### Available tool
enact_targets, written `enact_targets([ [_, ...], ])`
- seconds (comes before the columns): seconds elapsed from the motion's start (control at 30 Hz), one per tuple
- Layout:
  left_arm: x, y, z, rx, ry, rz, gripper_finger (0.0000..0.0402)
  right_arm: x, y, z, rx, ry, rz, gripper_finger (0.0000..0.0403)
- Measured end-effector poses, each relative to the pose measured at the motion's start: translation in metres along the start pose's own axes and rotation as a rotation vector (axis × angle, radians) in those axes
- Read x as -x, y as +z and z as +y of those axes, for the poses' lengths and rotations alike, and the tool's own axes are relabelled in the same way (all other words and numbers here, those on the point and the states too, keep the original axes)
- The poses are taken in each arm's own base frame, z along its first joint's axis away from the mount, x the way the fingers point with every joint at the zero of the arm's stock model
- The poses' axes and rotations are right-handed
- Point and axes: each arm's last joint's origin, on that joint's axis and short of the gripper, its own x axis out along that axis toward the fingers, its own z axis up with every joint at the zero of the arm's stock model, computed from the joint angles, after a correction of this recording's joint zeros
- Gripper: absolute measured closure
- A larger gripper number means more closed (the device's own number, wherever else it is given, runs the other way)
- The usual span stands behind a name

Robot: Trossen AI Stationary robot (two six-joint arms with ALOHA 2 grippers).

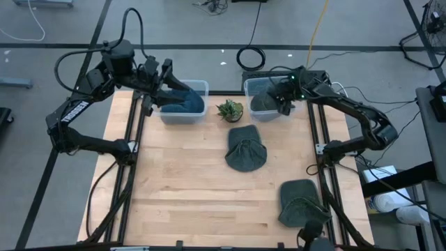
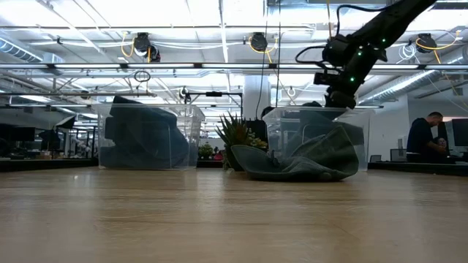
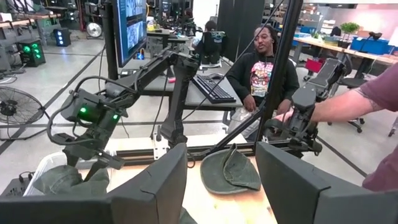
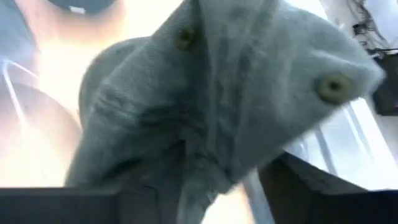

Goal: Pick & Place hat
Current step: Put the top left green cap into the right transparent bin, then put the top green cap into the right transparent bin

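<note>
Crumpled grey-green hat [image 4: 217, 106], 2 metal eyelets, soft folds.

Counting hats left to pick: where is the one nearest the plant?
In the high view, that hat lies mid-table, just in front of the plant, between the two bins.

Wooden table [image 1: 181, 181] carries a plant [image 1: 230, 109] — a bin [image 1: 182, 100] left of it, another [image 1: 263, 94] right, two hats [image 1: 246, 148] [image 1: 302, 202] nearer the front.
</note>
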Motion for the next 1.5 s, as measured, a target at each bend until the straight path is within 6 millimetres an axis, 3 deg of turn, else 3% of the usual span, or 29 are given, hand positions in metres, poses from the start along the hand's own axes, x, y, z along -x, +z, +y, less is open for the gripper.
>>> enact_targets([
  [0.13, 0.000, 0.002, 0.000, 0.001, -0.001, -0.018, 0.0197, 0.012, 0.002, -0.001, 0.003, -0.036, -0.027, 0.0164],
  [0.3, 0.000, 0.004, 0.000, -0.010, -0.001, -0.030, 0.0203, 0.026, 0.005, -0.003, 0.002, -0.108, -0.046, 0.0130],
  [0.77, 0.000, 0.004, 0.000, -0.010, 0.000, -0.030, 0.0204, 0.076, 0.015, 0.004, -0.066, -0.222, -0.184, 0.0123],
  [0.93, 0.000, 0.004, 0.000, -0.011, 0.000, -0.030, 0.0193, 0.094, 0.023, 0.018, -0.152, -0.197, -0.274, 0.0120],
  [1.3, 0.000, 0.004, 0.000, 0.010, -0.001, -0.030, 0.0203, 0.128, 0.044, 0.065, -0.159, -0.022, -0.468, 0.0119],
  [1.5, 0.000, 0.004, 0.000, 0.047, -0.001, -0.030, 0.0211, 0.136, 0.050, 0.096, -0.142, 0.017, -0.451, 0.0119],
])
